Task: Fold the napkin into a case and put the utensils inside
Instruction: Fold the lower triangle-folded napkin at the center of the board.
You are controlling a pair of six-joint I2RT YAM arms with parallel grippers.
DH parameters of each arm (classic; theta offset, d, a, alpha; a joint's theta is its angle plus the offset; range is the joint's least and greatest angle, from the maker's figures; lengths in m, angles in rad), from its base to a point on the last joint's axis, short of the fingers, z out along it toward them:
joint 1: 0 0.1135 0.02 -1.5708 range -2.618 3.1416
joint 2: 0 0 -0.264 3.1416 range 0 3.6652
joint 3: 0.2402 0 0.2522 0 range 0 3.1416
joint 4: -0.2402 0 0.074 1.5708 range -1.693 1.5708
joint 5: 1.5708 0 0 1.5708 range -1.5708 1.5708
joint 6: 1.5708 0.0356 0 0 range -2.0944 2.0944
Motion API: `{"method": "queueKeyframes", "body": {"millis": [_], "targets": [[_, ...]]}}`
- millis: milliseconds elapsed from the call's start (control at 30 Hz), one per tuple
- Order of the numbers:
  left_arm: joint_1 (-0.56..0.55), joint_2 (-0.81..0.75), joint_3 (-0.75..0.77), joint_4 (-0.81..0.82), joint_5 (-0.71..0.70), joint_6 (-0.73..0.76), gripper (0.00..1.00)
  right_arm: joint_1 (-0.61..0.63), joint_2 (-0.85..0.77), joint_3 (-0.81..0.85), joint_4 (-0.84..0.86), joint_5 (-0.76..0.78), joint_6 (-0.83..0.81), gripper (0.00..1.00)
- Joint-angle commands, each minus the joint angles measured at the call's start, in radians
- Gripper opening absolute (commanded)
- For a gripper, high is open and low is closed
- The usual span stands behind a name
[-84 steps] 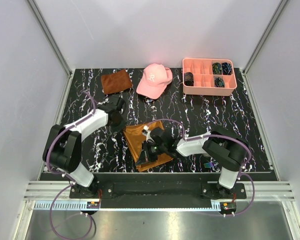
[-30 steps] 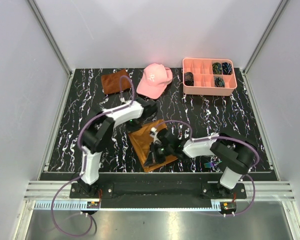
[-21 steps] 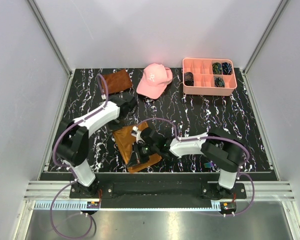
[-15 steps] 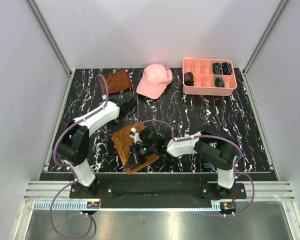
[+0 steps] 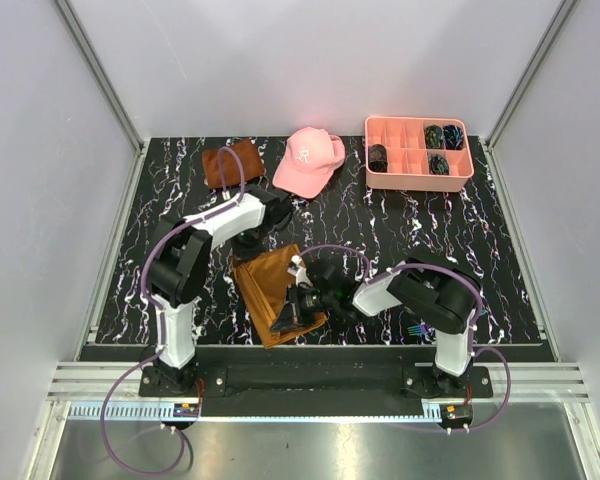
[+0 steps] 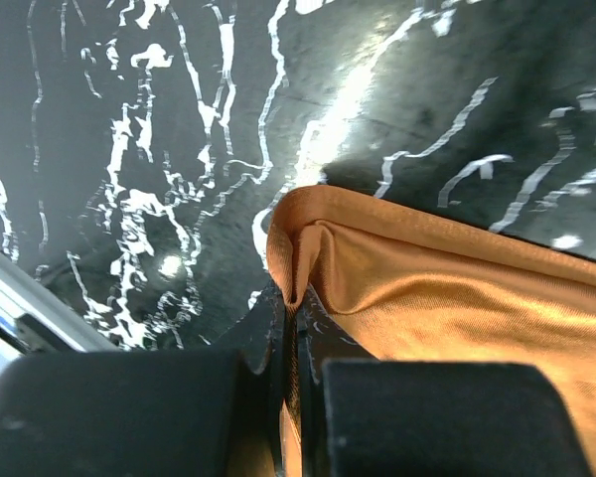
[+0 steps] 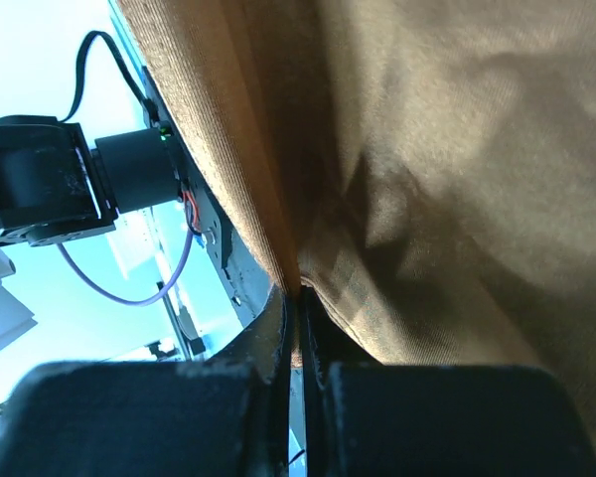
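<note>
While nipping the napkin (image 5: 263,283), left pincer (image 6: 293,303) outstretched, right pincer (image 7: 298,298) crosswise.

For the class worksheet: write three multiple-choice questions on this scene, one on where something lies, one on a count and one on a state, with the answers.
1. In the top view, the pink cap lies:
A) left of the pink tray
B) inside the tray
C) on the napkin

2. Cloths on the table:
A) one
B) two
C) four

3. The left gripper and the right gripper are:
A) both open
B) both shut on the napkin
C) both gripping the cap

Answers:
1 A: cap and tray sit side by side at the far edge, the cap to the left.
2 B: only the napkin and a smaller rust-brown cloth are there.
3 B: each wrist view shows orange fabric pinched between shut jaws.
</note>
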Motion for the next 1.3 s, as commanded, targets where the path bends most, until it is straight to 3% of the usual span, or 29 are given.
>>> {"method": "queueKeyframes", "body": {"millis": [0,133,433,600,667,800,1033,1167,1267], "targets": [[-0.005,0.019,0.108,0.032,-0.144,-0.070,0.00,0.013,0.007,-0.068,-0.011,-0.146,-0.001,0.00],[-0.025,0.050,0.147,0.030,-0.126,-0.069,0.00,0.012,0.005,-0.077,-0.020,-0.141,-0.003,0.00],[-0.069,0.116,0.190,0.044,-0.115,-0.073,0.00,0.012,-0.090,-0.044,-0.302,-0.029,-0.109,0.04],[-0.088,0.123,0.170,0.093,-0.102,-0.055,0.00,0.012,-0.101,-0.064,-0.307,-0.016,-0.103,0.07],[-0.092,0.126,0.164,0.120,-0.094,-0.033,0.00,0.012,-0.104,-0.064,-0.312,-0.017,-0.104,0.18],[-0.095,0.134,0.152,0.163,-0.072,0.012,0.00,0.004,-0.136,-0.053,-0.360,-0.002,-0.129,0.26],[-0.099,0.108,0.112,0.229,-0.033,0.059,0.00,-0.131,-0.298,-0.030,-0.514,0.006,-0.205,0.52],[-0.103,0.093,0.106,0.232,-0.034,0.068,0.00,-0.191,-0.318,0.036,-0.646,0.024,-0.300,0.62],[-0.112,0.071,0.096,0.249,-0.028,0.083,0.00,-0.243,-0.309,0.079,-0.690,0.023,-0.322,0.64]]}}
